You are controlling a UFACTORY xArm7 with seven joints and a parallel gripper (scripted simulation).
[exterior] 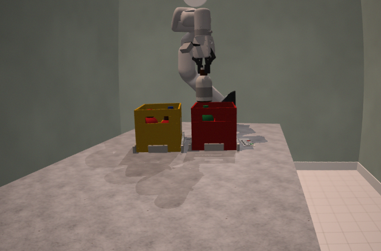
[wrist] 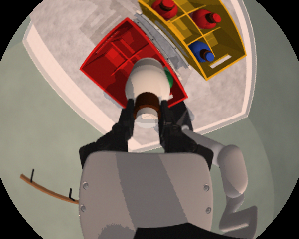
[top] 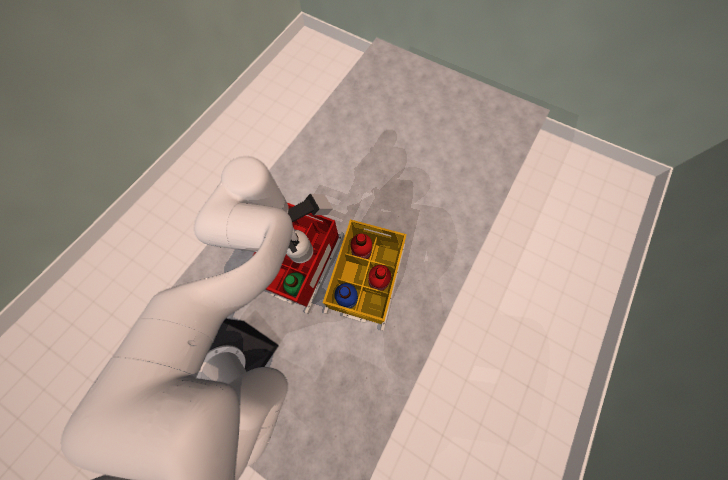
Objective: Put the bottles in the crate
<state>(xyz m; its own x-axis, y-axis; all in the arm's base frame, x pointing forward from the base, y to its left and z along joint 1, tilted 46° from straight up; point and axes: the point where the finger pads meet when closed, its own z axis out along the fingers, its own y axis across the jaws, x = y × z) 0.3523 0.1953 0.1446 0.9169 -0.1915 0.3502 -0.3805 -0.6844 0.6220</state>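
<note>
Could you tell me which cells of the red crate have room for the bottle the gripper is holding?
Red crate: one near-end cell holds the green bottle; the far cells by the yellow crate look bare. The gripper holds the bottle above them.

A long mottled grey stone-look table top point(exterior: 167, 207) runs down a room with plain dull-green walls point(exterior: 48, 73), flanked by a pale pink square-tiled floor point(top: 546, 294) edged with a light grey skirting board point(exterior: 324, 165), with soft shadows across the table.
</note>
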